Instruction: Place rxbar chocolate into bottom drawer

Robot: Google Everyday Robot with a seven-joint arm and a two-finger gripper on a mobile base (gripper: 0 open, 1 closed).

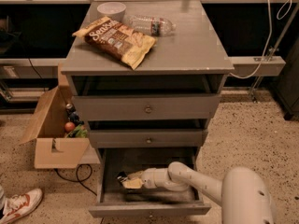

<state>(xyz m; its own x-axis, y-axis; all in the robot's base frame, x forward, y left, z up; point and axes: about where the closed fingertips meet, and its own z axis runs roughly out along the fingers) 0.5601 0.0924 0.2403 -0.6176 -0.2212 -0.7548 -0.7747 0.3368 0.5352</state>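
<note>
The bottom drawer (149, 209) of the grey cabinet is pulled open. My arm reaches into it from the lower right. My gripper (130, 180) is low inside the drawer, left of its middle and close to the drawer floor. A small black piece, the rxbar chocolate (122, 177), sticks out at the gripper's left tip, and the gripper is shut on it. Most of the bar is hidden by the gripper.
The two shallower drawers above are partly open. On the cabinet top lie a brown-and-yellow chip bag (116, 40), a plastic water bottle (152, 25) and a white bowl (111, 9). An open cardboard box (51, 134) and a person's shoe (18, 204) are on the floor to the left.
</note>
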